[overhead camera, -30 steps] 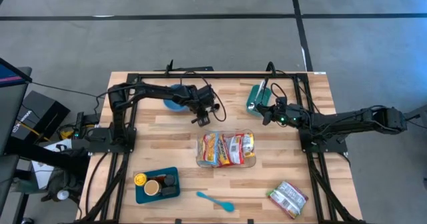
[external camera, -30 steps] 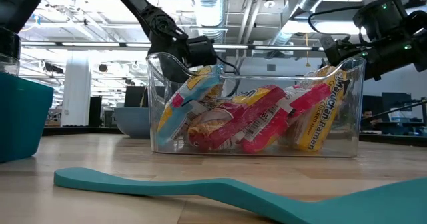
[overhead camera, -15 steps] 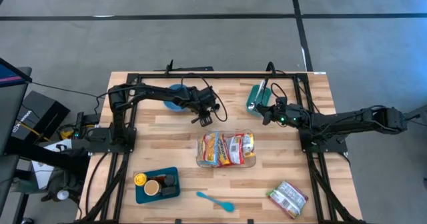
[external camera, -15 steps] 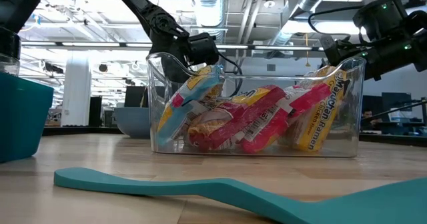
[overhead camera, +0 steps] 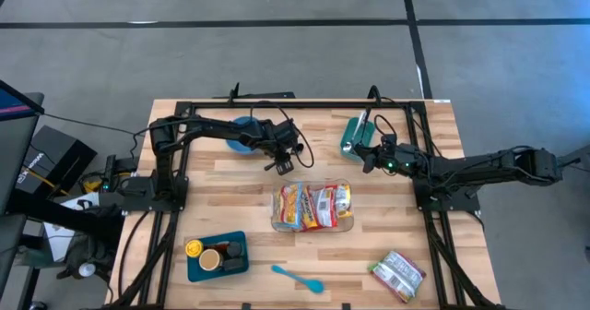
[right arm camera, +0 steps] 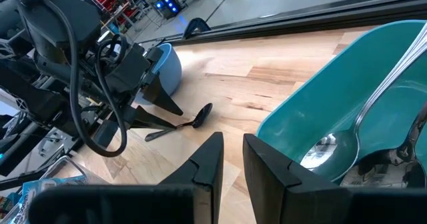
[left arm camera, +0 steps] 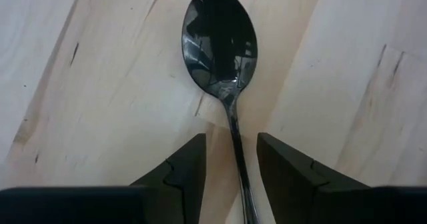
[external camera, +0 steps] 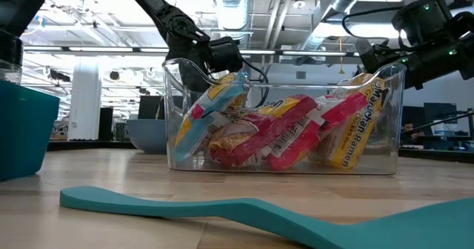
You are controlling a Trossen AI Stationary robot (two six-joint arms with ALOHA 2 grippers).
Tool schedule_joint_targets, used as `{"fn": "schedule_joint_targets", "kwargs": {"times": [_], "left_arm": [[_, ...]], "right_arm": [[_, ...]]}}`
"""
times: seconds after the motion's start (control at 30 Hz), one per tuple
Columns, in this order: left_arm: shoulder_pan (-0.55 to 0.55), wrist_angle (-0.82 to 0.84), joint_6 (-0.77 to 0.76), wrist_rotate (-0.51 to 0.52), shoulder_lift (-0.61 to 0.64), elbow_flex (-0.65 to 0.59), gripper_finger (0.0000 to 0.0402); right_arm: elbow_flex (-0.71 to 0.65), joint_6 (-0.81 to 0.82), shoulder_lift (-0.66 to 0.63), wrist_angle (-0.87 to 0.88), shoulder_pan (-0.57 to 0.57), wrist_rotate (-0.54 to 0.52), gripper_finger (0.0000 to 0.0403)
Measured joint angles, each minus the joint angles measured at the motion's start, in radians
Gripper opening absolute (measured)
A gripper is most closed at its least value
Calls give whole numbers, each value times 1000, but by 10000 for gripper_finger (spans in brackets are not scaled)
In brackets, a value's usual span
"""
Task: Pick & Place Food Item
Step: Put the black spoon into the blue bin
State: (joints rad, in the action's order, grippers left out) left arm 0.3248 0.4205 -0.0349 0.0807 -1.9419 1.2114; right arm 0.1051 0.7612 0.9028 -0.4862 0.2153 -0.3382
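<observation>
Since a second ago the left gripper (overhead camera: 284,159) has edged slightly away from the left arm's base. Over the last half second nothing has shifted.

The light wooden slatted table (overhead camera: 212,176) carries both dark arms. The left arm (overhead camera: 203,125) reaches across the far side, and the right arm (overhead camera: 489,167) stretches in from the right edge.

Near the middle stands a clear rectangular plastic container (overhead camera: 312,230) filled with red-and-yellow ramen noodle packets (overhead camera: 309,206). They are the food items.

At the near left is a teal rectangular tray (overhead camera: 195,271) with small round things on it. A teal plastic bin (overhead camera: 353,133) at the far side holds a silver spoon (right arm camera: 373,117). A round blue bowl (overhead camera: 241,137) sits behind the left arm.

One loose noodle packet (overhead camera: 398,275) lies at the near right corner. A teal flat spatula (overhead camera: 297,278) lies just in front of the container.

A dark metal spoon (left arm camera: 220,37) lies flat on the wood near the blue bowl. The left gripper's fingers stand partly apart on either side of its thin handle, not visibly pinching it.

The right gripper (overhead camera: 367,158) hangs just beside the teal bin. Its fingers are drawn nearly together, with only a thin slit between them and nothing held.
</observation>
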Motion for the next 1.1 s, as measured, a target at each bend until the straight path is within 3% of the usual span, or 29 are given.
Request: {"fn": "schedule_joint_targets", "kwargs": {"times": [0.9, 1.1], "left_arm": [[-15, -7, 30, 2, -26, -13, 126], [-16, -8, 30, 2, -26, -13, 99]], "right_arm": [[0, 1, 0, -31, 0, 0, 53], [0, -1, 0, -31, 0, 0, 53]]}}
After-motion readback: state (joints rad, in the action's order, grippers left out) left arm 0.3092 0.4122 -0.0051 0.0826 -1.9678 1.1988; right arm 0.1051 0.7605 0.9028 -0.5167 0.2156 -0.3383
